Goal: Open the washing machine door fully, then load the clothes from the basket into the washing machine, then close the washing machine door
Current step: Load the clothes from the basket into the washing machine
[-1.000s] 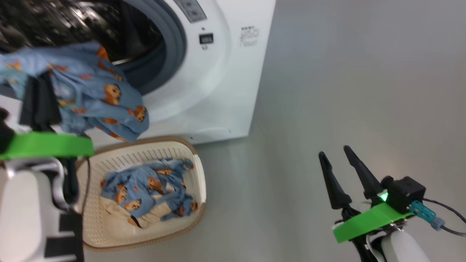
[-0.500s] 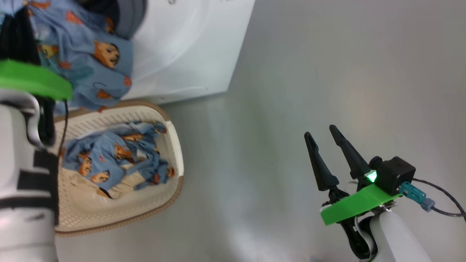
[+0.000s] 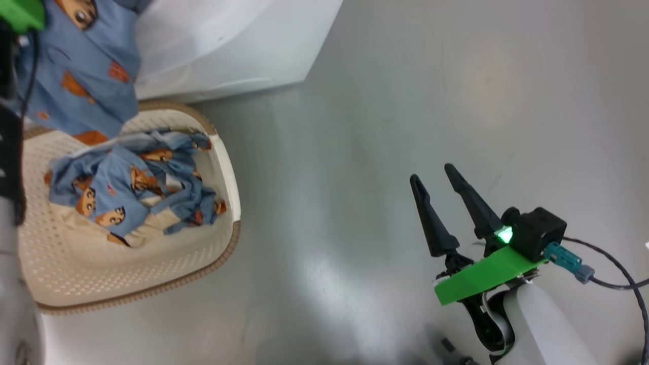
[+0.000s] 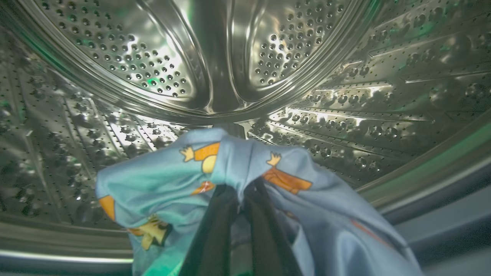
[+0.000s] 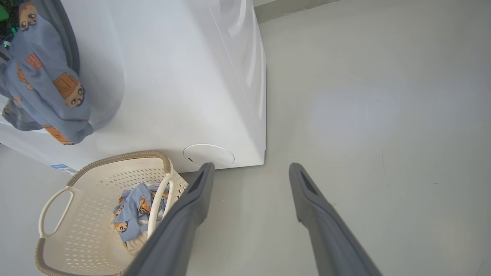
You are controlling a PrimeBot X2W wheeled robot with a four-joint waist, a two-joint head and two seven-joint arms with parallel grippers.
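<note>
Mid-load: left gripper (image 4: 241, 191) is clamping a blue bear-print garment (image 4: 172, 180), holding it at the steel drum (image 4: 153, 57) mouth. More clothes (image 3: 127, 182) are lying in the basket (image 3: 76, 268) beside the washing machine (image 3: 228, 45). Right gripper (image 3: 431, 172) is idling, jaws spread, empty. Door closing is pending.

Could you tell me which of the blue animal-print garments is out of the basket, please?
The garment pinched by the shut left gripper in front of the steel drum; the other garment lies crumpled in the cream basket.
</note>
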